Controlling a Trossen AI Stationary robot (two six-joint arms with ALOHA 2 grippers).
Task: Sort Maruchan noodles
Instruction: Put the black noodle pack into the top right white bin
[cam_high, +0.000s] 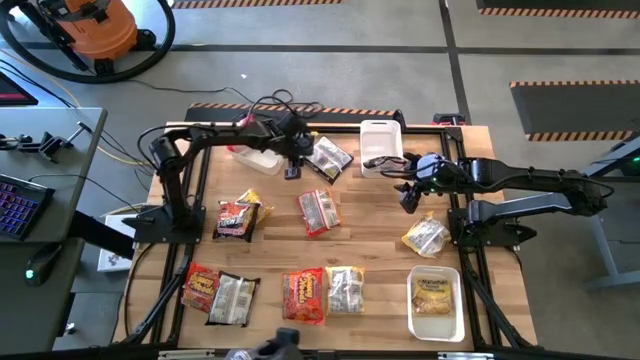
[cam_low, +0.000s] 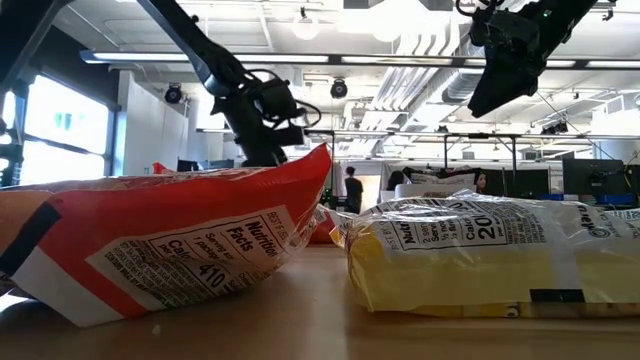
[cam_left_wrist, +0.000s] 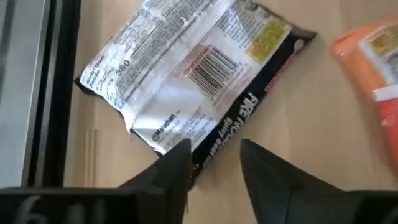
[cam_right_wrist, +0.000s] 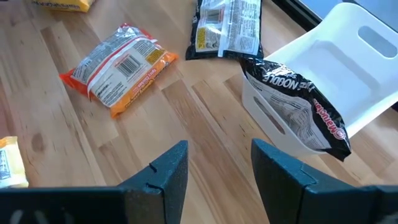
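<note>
High view: I see the Maruchan noodles (cam_high: 322, 212) scattered flat over the wooden table (cam_high: 380, 235); red-orange, dark silver and yellow packets. Left gripper (cam_high: 292, 172) hangs beside a dark packet (cam_high: 330, 157); right gripper (cam_high: 409, 200) is near a white bin (cam_high: 381, 133).

Low view: a red-orange packet (cam_low: 170, 245) and a yellow packet (cam_low: 490, 255) lie close, crinkly.

Left wrist view: fingers (cam_left_wrist: 177, 168) parted, empty, at the dark packet's edge.

Right wrist view: fingers (cam_right_wrist: 171, 171) apart, empty; a dark packet (cam_right_wrist: 298, 109) slumps over the bin wall.
</note>
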